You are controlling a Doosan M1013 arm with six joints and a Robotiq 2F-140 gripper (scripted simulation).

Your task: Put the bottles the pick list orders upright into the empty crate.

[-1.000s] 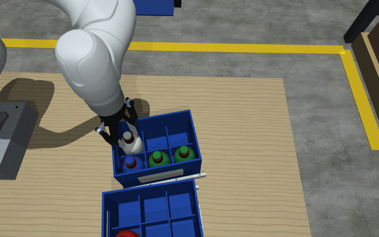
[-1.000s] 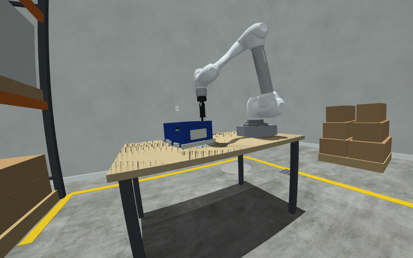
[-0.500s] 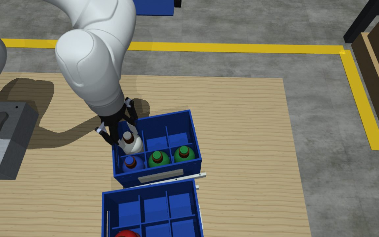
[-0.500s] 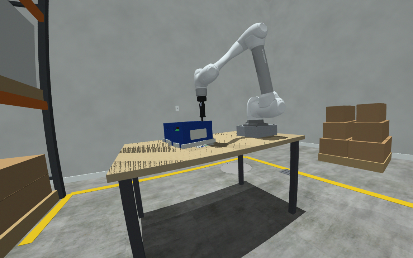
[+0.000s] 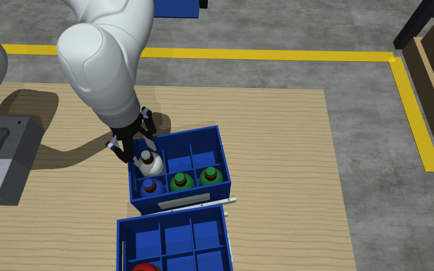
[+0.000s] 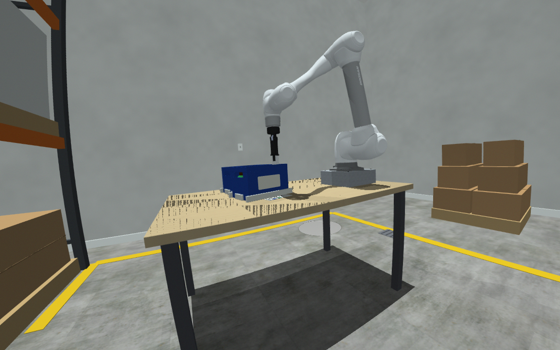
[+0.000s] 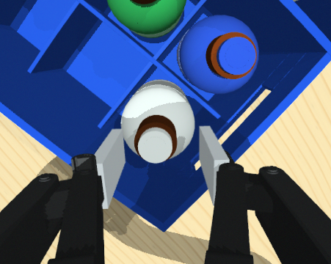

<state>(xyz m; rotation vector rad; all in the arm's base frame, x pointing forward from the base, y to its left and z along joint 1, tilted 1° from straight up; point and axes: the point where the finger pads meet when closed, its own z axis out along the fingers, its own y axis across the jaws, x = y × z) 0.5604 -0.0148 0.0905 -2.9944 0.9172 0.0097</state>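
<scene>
Gripper [image 5: 143,153] hangs straight down over the 10 o'clock corner of the crate [image 5: 144,202] that carries the bottles, its black fingers spread partway and gripping nothing. In the wrist view the two pale pads [image 7: 111,161] stand on either side of the white bottle [image 7: 158,117], level with its cap, with a visible gap between each pad and the brown neck. That white bottle [image 5: 154,165] stands upright in the corner compartment nearest the arm's base [image 5: 6,161]. Seen from the top, a blue bottle [image 5: 151,188] stands in the compartment directly at 6 o'clock from it. Two green bottles [image 5: 181,181] [image 5: 210,175] fill the two compartments at 3 o'clock from the blue one, so that row of three is full. The two compartments at 3 o'clock from the white bottle show only their blue floor. A second crate [image 5: 119,242] sits just at 6 o'clock from the first on the wooden table [image 5: 262,134], with a thin white rail [image 5: 211,203] lying between them. A red bottle [image 5: 145,267] shows at the picture's lower edge in that crate's left column, while the compartments in view around it show bare floor. From the exterior view the gripper [image 6: 274,162] points down with its tips at the top rim of the crate [image 6: 247,180], at the end nearest the arm's base.
</scene>
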